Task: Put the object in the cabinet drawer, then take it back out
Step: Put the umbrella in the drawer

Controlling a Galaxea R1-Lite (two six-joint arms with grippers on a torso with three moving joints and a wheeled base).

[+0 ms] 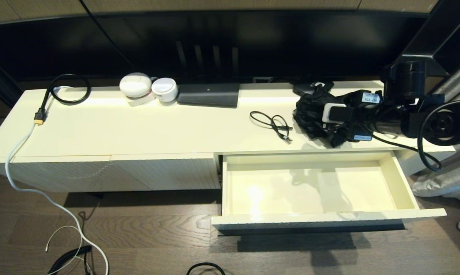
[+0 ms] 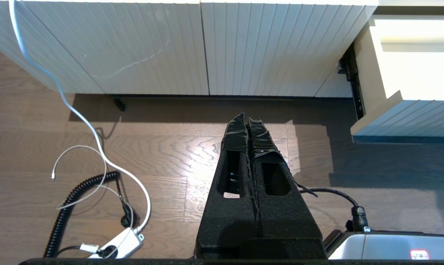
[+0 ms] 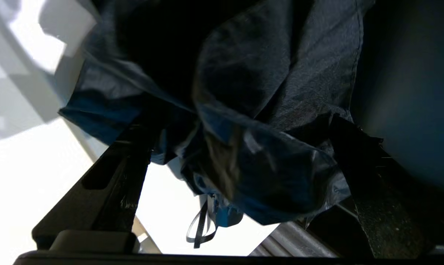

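Observation:
The object (image 1: 305, 109) is a crumpled bundle of dark fabric lying on the cabinet top at the right, behind the pulled-out cabinet drawer (image 1: 329, 218). The drawer's cream inside is bare. My right gripper (image 1: 314, 123) reaches in from the right at the bundle. In the right wrist view its fingers (image 3: 115, 173) stand wide apart, and the right gripper (image 3: 240, 121) has the fabric (image 3: 266, 165) bulging between them, a small strap loop hanging from it. My left gripper (image 2: 248, 118) hangs shut and holding nothing over the wood floor in front of the fluted panels, left of the drawer (image 2: 409, 114).
On the cabinet top lie a coiled thin black cable (image 1: 273, 124), a flat black box (image 1: 209, 94), two white round devices (image 1: 136, 84), and a black cable loop (image 1: 67, 89) with a yellow plug. A white cord (image 1: 20, 152) hangs to the floor among more cables.

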